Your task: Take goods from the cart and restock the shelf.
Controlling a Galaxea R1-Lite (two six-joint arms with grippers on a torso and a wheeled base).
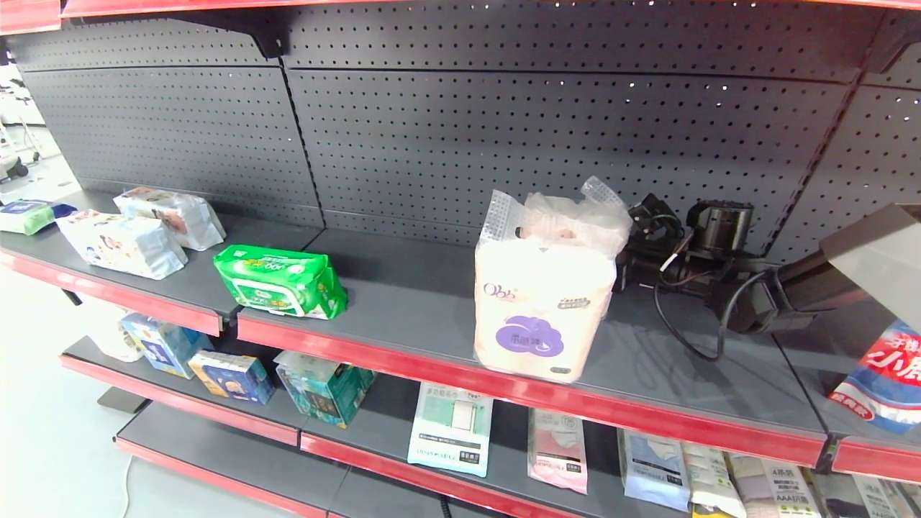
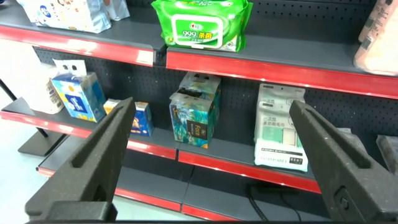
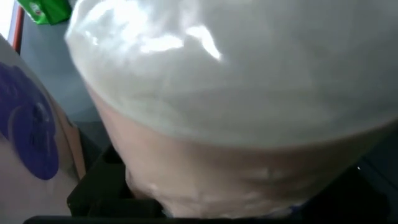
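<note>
A tall tissue pack [image 1: 540,302], white with a purple label and a loose plastic top, stands near the front edge of the grey shelf board [image 1: 410,295]. My right gripper [image 1: 637,226] is at the pack's upper far side, shut on a second pack behind it, and its arm comes in from the right. In the right wrist view the second pack [image 3: 236,93] sits pressed up close. My left gripper [image 2: 211,162] hangs lower down in front of the lower shelves, open with nothing between its fingers [image 2: 93,162].
A green wipes pack [image 1: 280,280] lies left of the tissue pack, also in the left wrist view [image 2: 202,25]. White packs [image 1: 122,244] lie further left. A red and blue bag [image 1: 885,374] sits at the right. Boxes [image 2: 196,115] and hanging packets [image 1: 451,428] fill the lower shelves.
</note>
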